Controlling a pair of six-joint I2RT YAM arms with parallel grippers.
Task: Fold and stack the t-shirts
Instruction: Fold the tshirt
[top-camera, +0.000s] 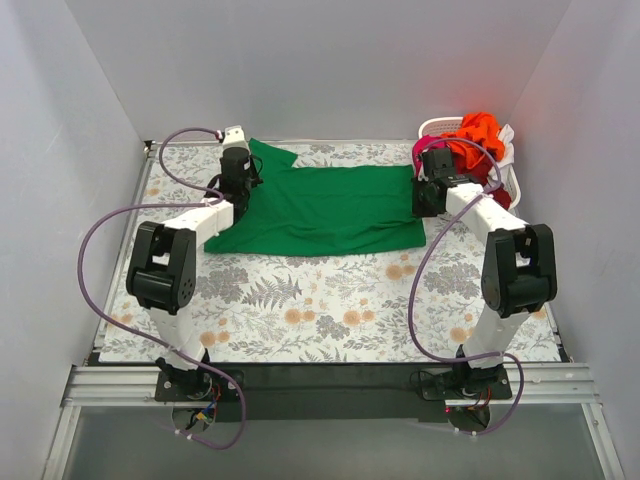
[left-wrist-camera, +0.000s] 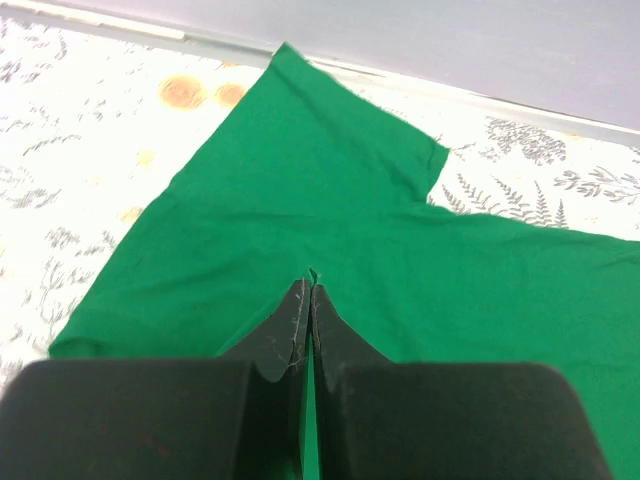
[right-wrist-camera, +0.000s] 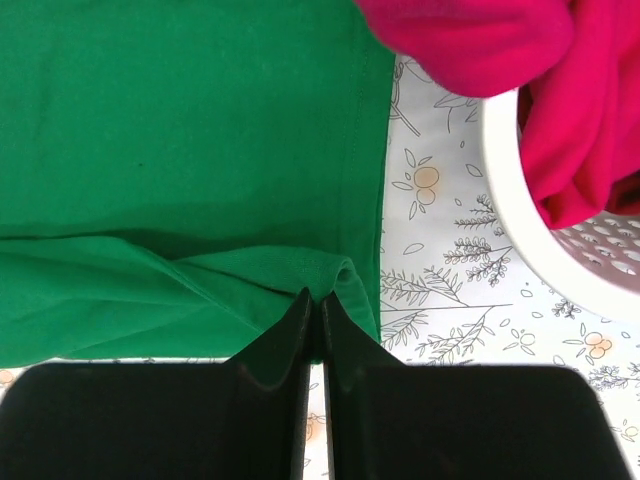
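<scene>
Left hand (left-wrist-camera: 310, 287), right hand (right-wrist-camera: 315, 300) seemingly pinch t-shirt (top-camera: 330, 205).

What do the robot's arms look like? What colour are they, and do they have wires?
The left arm and the right arm are both built from white tube-shaped parts joined by chunky black joints. A thin purple cable loops loosely along each one. The left pincer and the right pincer are black, each with two flat fingers that narrow to pointed tips.
</scene>
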